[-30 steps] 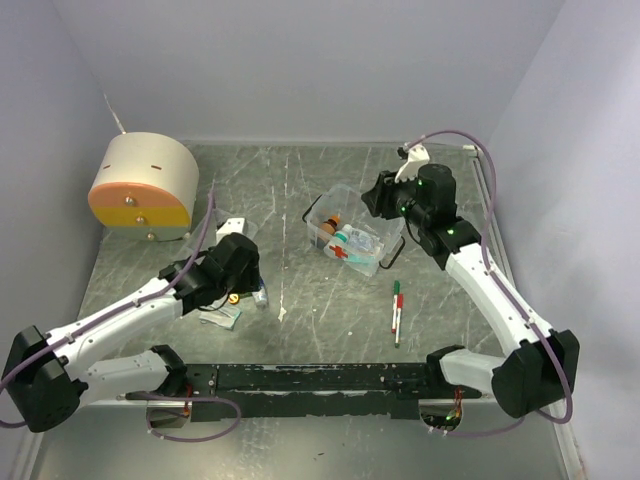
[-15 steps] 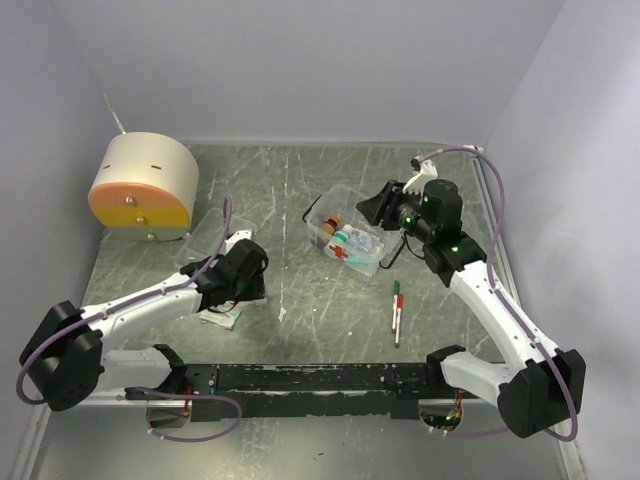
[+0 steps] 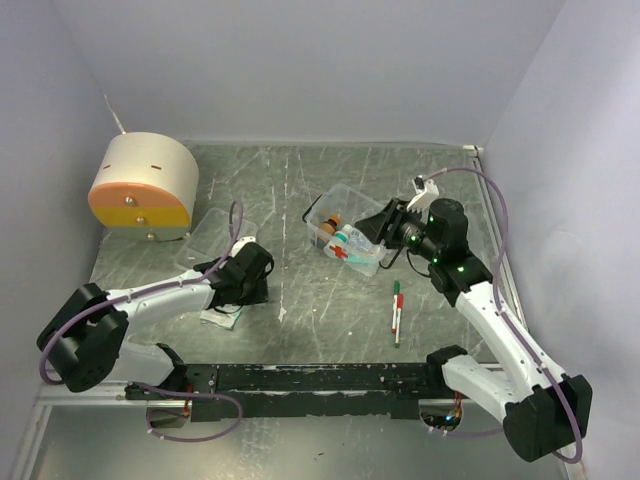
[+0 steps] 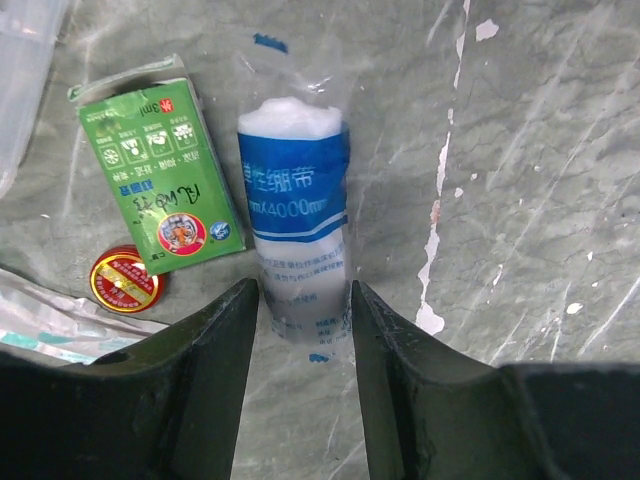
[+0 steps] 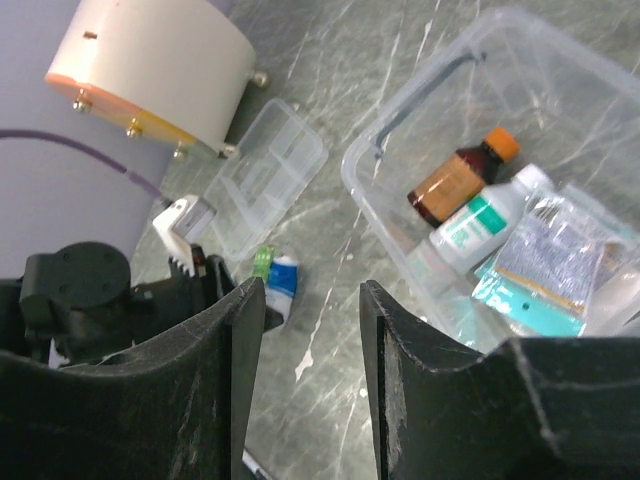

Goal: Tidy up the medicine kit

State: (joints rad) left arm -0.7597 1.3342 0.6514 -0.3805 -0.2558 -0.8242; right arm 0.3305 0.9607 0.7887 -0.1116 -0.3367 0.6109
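The medicine kit (image 3: 318, 214) is a clear box standing open mid-table, also seen in the right wrist view as a clear box (image 5: 420, 90). Inside lie a brown bottle (image 5: 455, 180), a white bottle (image 5: 480, 220) and foil packets (image 5: 555, 265). My right gripper (image 3: 372, 228) hovers open and empty beside the kit's right side. A wrapped gauze roll (image 4: 295, 230) with a blue label lies on the table. My left gripper (image 4: 305, 300) is low over it, open, with the roll's near end between the fingertips and hardly any gap on either side.
A green sachet (image 4: 160, 175) and a small red tin (image 4: 125, 280) lie left of the roll. The clear compartment tray (image 3: 205, 235) sits behind them, near the beige-and-orange drum (image 3: 143, 185). A pen (image 3: 396, 312) lies front right.
My left gripper has come down over the roll and its jaws have narrowed round the roll's end. My right gripper has moved toward the front, still by the kit's right side.
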